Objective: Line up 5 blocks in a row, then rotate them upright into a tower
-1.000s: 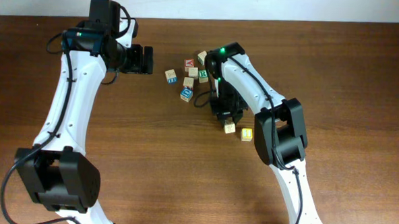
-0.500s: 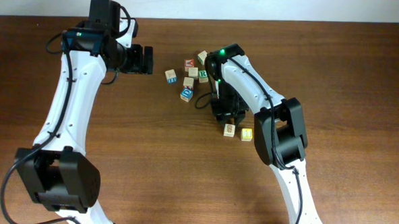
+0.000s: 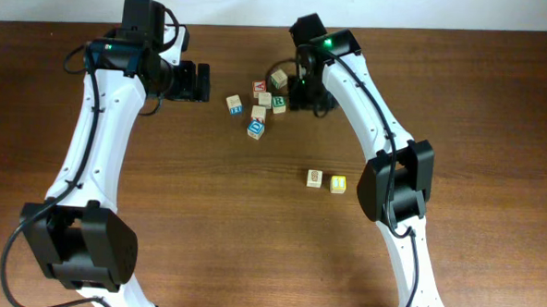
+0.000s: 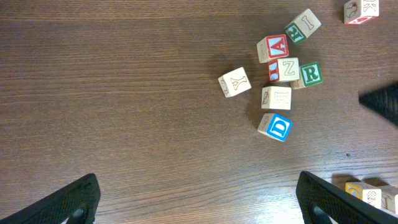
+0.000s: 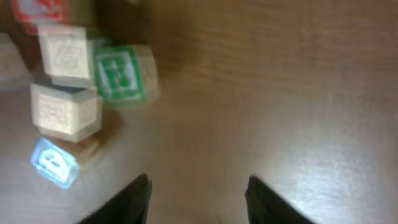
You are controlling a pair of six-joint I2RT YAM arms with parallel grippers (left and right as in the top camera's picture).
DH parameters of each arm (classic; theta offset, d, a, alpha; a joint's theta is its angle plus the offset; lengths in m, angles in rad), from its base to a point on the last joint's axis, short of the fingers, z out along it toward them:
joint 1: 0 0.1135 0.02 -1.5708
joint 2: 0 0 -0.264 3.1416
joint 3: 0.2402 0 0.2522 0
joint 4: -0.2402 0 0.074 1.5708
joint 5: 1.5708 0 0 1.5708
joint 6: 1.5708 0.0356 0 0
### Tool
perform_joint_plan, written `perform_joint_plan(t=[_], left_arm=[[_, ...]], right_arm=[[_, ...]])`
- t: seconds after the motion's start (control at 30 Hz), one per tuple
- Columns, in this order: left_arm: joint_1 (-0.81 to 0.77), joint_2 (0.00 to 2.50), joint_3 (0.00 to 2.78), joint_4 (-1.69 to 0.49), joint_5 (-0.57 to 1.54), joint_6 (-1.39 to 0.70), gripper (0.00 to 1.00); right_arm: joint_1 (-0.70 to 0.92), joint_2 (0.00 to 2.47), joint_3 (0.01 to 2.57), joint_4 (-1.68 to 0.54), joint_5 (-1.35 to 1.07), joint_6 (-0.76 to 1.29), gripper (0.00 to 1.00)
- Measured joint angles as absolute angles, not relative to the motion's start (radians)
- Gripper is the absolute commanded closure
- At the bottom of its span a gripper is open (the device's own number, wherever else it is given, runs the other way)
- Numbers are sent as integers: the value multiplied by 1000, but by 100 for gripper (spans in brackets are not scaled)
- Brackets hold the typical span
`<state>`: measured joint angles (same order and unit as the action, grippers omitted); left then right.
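Several pale letter blocks lie clustered at the table's far middle. Among them are the green R block, the blue block and a beige block. Apart from them, nearer the front, a beige block with orange marks sits next to the yellow-faced block. My right gripper hovers just right of the green R block, open, with bare wood between its fingers. My left gripper is wide open left of the cluster, holding nothing.
A red-faced A block and a Z block belong to the cluster. A lone Y block lies at its left. Another red block lies further off. The table's far edge runs just behind.
My right arm has left the beige block beside the yellow one and swung back to the cluster's right side, its jaws widening. The left arm has not moved.
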<state>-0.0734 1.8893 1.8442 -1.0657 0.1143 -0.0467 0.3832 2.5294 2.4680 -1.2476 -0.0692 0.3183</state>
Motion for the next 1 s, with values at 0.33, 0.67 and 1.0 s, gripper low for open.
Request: perform_joint_plan(t=[0.33,0.67,1.0], left_arm=[[-73,1889,1844,-1065,114,-47,1],[-73,1889,1844,-1065,114,-47,1],[-73,1889,1844,-1065,114,-47,1]], right_arm=[[433,2530,2310,-889,-72,335,50],[433,2532,2247,-852,-60,305,57],[432,2529,2247,-905,-44,301,58]])
